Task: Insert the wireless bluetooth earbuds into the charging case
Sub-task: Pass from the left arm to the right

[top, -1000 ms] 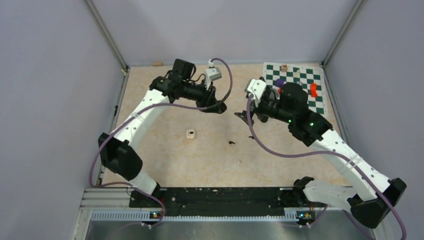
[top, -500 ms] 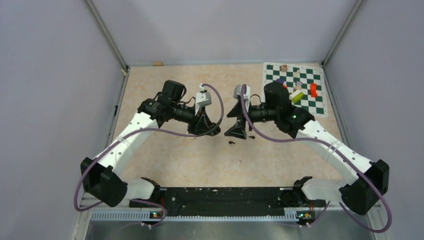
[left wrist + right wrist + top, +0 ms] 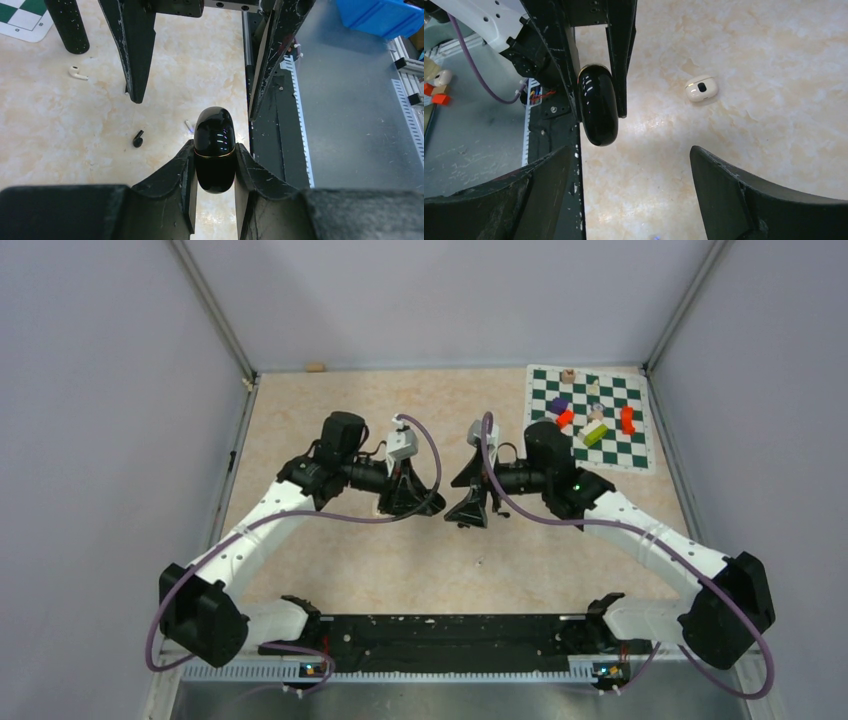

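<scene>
Clearly the step in hand is preparing the case, not yet the inserting. The left gripper (image 3: pixel 214 147) is clamped on the black charging case (image 3: pixel 215 130), which stands between its fingers above the surface (image 3: pixel 75 130). The gold seam runs unbroken around it, so I judge the lid is closed. The right gripper (image 3: pixel 631 150) faces it with the jaws spread wide and nothing between them. In the left wrist view one black earbud (image 3: pixel 138 139) lies on the surface at 9 o'clock of the case, and one white earbud (image 3: pixel 77 74) at 10 o'clock, further off. A white case (image 3: pixel 701 89) lies at 3 o'clock in the right wrist view. The next move probably calls for the right gripper to open the lid, then a very fine pinch on the tiny black earbud.
</scene>
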